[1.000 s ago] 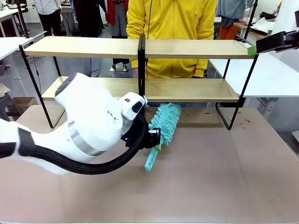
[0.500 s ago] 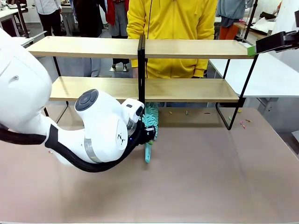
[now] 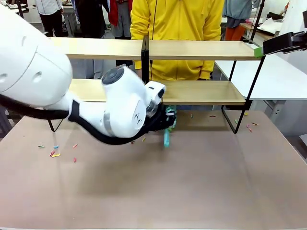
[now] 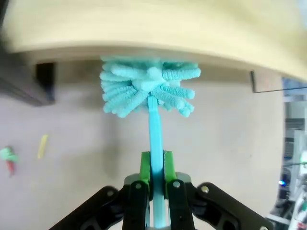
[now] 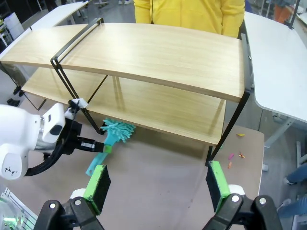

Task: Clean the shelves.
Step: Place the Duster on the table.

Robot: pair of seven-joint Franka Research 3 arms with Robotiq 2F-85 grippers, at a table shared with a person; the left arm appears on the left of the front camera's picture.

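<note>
The shelves (image 3: 201, 50) are two light-wood boards on a black frame across the far side of the table, also seen in the right wrist view (image 5: 153, 52). My left gripper (image 3: 165, 123) is shut on the handle of a teal fluffy duster (image 3: 166, 139) just in front of the centre post. In the left wrist view the green pads (image 4: 144, 165) clamp the handle, and the duster head (image 4: 148, 91) sits under the edge of the lower board (image 4: 192, 28). My right gripper (image 5: 157, 187) hovers high at the right, open and empty, looking down on the duster (image 5: 117, 130).
A person in a yellow hoodie (image 3: 177, 28) stands behind the shelves. Small coloured scraps lie on the brown table at the left (image 3: 55, 153) and near the right frame leg (image 3: 249, 127). White tables (image 3: 273, 76) flank the rack.
My left arm has moved forward and rolled, carrying the duster from a slanted pose to pointing under the lower board. Scraps at the left have come into sight.
</note>
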